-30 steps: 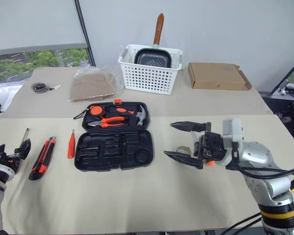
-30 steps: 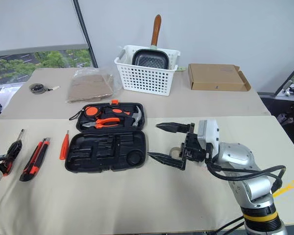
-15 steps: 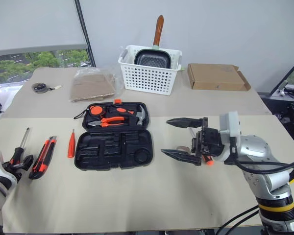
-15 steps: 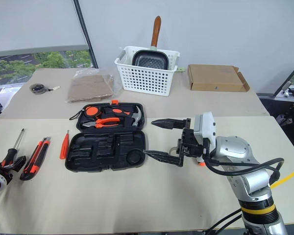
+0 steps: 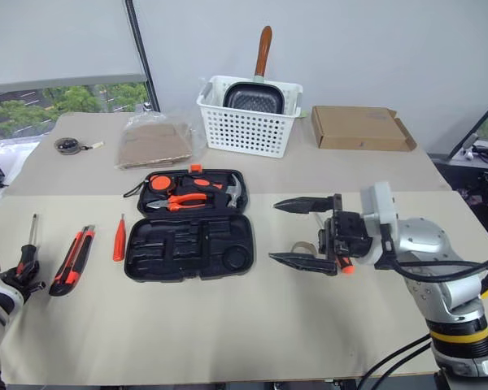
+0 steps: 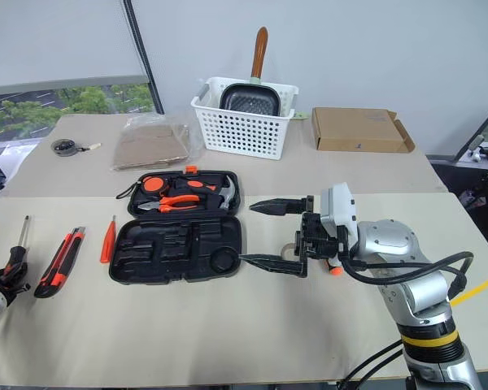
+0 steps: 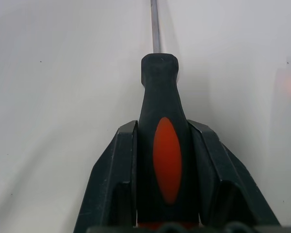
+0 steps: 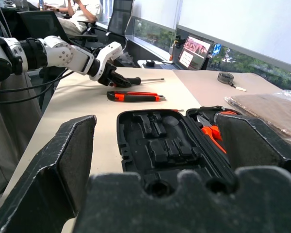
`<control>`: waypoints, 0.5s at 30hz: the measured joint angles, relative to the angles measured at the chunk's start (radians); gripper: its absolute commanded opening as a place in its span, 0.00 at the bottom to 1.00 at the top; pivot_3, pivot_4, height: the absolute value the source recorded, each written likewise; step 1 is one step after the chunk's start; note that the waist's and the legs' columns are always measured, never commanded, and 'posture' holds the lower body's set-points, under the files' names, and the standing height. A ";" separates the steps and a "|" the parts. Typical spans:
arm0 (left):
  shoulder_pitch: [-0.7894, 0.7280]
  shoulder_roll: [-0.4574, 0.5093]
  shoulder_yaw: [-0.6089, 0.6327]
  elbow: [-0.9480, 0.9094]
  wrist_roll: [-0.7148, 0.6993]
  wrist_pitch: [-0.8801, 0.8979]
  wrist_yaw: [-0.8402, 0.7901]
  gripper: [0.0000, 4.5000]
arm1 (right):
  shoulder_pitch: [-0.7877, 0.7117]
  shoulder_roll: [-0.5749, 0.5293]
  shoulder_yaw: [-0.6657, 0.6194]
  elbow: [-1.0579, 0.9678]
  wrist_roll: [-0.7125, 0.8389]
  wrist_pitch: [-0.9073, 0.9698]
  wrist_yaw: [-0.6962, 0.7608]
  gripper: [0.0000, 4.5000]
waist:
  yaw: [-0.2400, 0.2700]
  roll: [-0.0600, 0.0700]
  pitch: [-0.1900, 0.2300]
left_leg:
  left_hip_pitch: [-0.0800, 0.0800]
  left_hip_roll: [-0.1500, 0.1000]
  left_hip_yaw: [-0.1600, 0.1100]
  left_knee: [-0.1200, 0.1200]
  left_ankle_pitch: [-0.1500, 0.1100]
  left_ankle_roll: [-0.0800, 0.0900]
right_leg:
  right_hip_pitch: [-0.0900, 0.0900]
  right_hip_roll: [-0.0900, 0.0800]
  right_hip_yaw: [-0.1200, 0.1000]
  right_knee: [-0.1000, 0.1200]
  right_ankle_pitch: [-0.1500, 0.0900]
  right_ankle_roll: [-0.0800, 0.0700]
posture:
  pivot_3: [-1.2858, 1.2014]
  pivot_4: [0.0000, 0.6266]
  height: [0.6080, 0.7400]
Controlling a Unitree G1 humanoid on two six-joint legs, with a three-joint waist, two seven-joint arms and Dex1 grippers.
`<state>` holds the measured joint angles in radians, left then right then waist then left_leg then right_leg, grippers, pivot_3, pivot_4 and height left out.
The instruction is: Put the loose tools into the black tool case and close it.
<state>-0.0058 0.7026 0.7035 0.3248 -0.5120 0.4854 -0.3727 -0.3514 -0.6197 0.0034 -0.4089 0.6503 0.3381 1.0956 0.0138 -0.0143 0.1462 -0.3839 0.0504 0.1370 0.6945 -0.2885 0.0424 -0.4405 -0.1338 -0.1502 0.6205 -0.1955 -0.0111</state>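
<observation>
No readable text, label, brand name, number or sign appears anywhere. The cardboard box near the tabletop's far right edge has only a tiny dark mark, too small to read. A monitor beyond the table glows with illegible content.

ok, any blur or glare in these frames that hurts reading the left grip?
Left wrist view: sharp up close, fingers against the screwdriver handle; its shaft softens toward the far end, and the table is washed pale. Left eye view: even daylight, soft shadows; the left gripper sits at the frame edge. Right wrist view: the near fingers are blurred.
</observation>
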 measured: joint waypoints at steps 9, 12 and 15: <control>-0.046 0.033 0.013 -0.261 -0.209 -0.049 -0.377 0.22 | 0.008 -0.041 -0.041 0.074 0.000 -0.001 0.034 1.00 | 0.010 -0.007 0.000 | -0.001 -0.002 0.000 0.001 0.003 -0.004 | 0.001 -0.003 -0.001 -0.002 0.000 0.000 | 0.52 0.24 0.70; -0.096 0.072 -0.082 -0.290 -0.211 -0.068 -0.499 0.22 | 0.025 -0.052 -0.058 0.108 -0.002 -0.009 0.055 1.00 | 0.009 -0.006 0.000 | -0.002 -0.002 0.002 0.001 0.002 -0.004 | 0.001 -0.001 0.000 -0.002 0.000 0.000 | 0.52 0.24 0.70; -0.159 0.125 -0.260 -0.276 -0.136 -0.162 -0.704 0.22 | 0.034 -0.059 -0.069 0.133 -0.010 -0.026 0.060 1.00 | 0.008 -0.006 0.000 | -0.002 -0.001 0.003 0.000 0.003 -0.005 | 0.000 0.003 0.000 -0.003 0.000 0.000 | 0.52 0.24 0.70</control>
<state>-0.1652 0.8279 0.4435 0.0486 -0.6481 0.3235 -1.0768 -0.3178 -0.6785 -0.0654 -0.2760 0.6402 0.3122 1.1561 0.0220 -0.0199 0.1462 -0.3862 0.0494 0.1405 0.6949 -0.2853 0.0374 -0.4403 -0.1308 -0.1507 0.6171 -0.1956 -0.0113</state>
